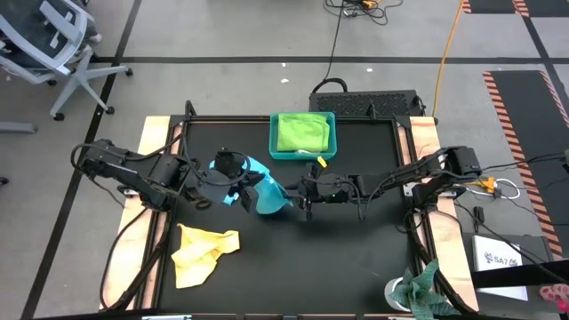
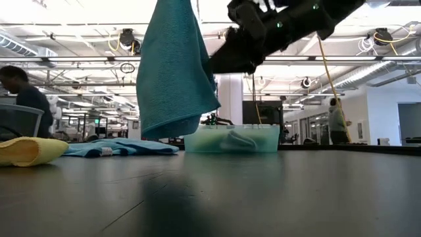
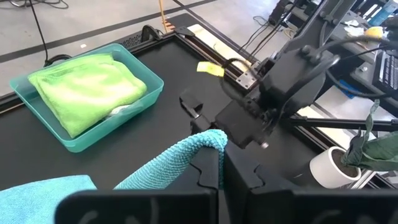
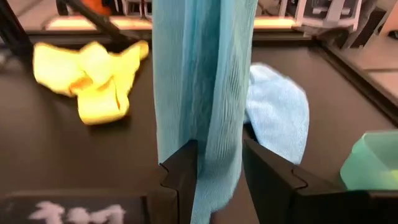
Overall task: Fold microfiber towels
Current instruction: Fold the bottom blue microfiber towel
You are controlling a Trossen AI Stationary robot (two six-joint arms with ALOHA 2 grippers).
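Note:
A turquoise towel (image 2: 174,66) hangs in the air over the table's middle, held between both grippers. My left gripper (image 3: 222,168) is shut on its top, and in the high view that gripper (image 1: 247,182) is left of the cloth (image 1: 271,197). My right gripper (image 4: 219,168) comes from the right, lower down, with the hanging cloth (image 4: 205,74) running between its fingers. A light blue towel (image 2: 122,148) lies flat on the table behind. A yellow towel (image 1: 204,253) lies crumpled at the near left. A lime green towel (image 1: 300,132) sits folded in the tray. My left gripper pinches a top corner or fold of the turquoise towel (image 3: 210,140) between its two shut fingers, slanting down from the table's left. The cloth hangs below it, clear of the table. My right gripper has the hanging towel's gathered part (image 4: 217,155) between its two fingers (image 4: 183,171), coming almost level from the table's right, across the hanging cloth. The cloth narrows where it passes between them and runs on below.
The teal tray (image 1: 331,120) stands at the far middle. A white cup with a mottled green rag (image 1: 418,289) stands at the near right corner. People (image 2: 20,92) are in the room beyond the table. There is bare tabletop at the near middle and near right.

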